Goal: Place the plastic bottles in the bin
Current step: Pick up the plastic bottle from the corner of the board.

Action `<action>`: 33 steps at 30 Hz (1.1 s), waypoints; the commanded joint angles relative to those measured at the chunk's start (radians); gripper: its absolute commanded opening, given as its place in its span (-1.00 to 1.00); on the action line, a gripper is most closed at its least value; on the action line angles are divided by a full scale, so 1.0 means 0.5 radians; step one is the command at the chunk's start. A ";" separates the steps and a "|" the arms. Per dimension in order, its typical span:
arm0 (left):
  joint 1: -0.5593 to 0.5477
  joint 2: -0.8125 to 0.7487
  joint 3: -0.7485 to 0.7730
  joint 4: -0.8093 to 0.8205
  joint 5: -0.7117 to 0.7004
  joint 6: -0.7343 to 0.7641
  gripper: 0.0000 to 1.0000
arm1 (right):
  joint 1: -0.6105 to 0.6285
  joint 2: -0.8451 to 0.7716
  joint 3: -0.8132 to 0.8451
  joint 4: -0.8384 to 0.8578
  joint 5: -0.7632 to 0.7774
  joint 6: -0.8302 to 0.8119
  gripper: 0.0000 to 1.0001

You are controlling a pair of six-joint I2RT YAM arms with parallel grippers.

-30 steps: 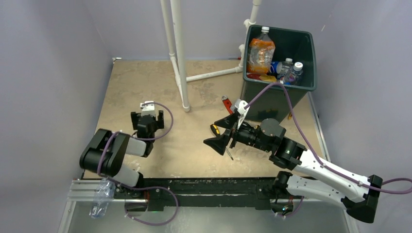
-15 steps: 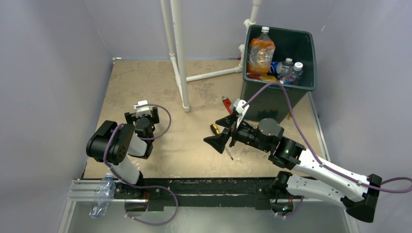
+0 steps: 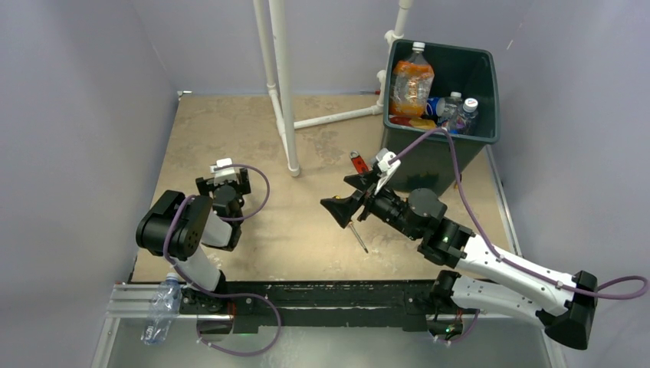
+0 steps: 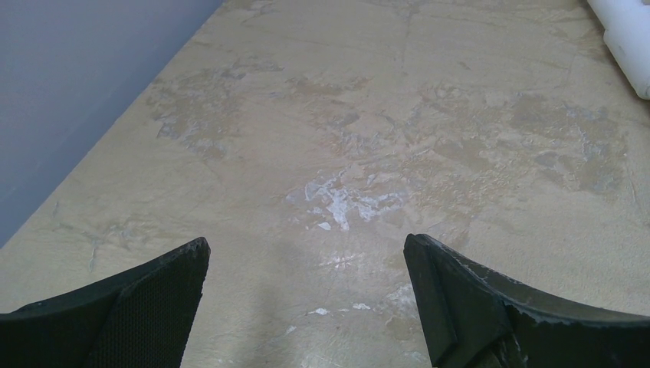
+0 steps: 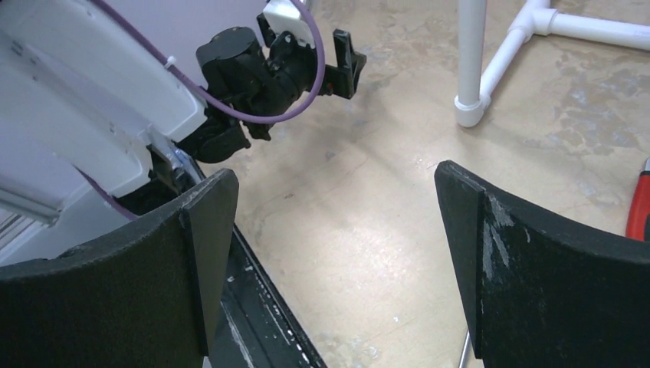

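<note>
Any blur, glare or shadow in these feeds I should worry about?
Top external: sharp, evenly lit, bottles readable inside the dark bin. Left wrist: table crisp, faint shadow under the left gripper. Right wrist: right gripper slightly soft, background clear.

The left arm (image 3: 182,230) and right arm (image 3: 498,264) pair black joints with white links. Purple cables (image 3: 269,186) loop along them. Their black fingers (image 4: 475,307) look scuffed.

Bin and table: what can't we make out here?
Bin, top view: upper bottles and its near wall hide anything lower; count unknown.
Screwdriver, top view: right end effector covers the handle; only shaft shows.
Red wrench, right wrist view: cut by right edge.
Clear bottle, top view's lower left: label too blurry.
</note>
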 commanded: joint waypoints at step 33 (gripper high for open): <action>0.010 -0.222 -0.113 0.178 0.397 0.155 0.99 | 0.024 0.189 0.331 -0.173 0.672 0.184 0.98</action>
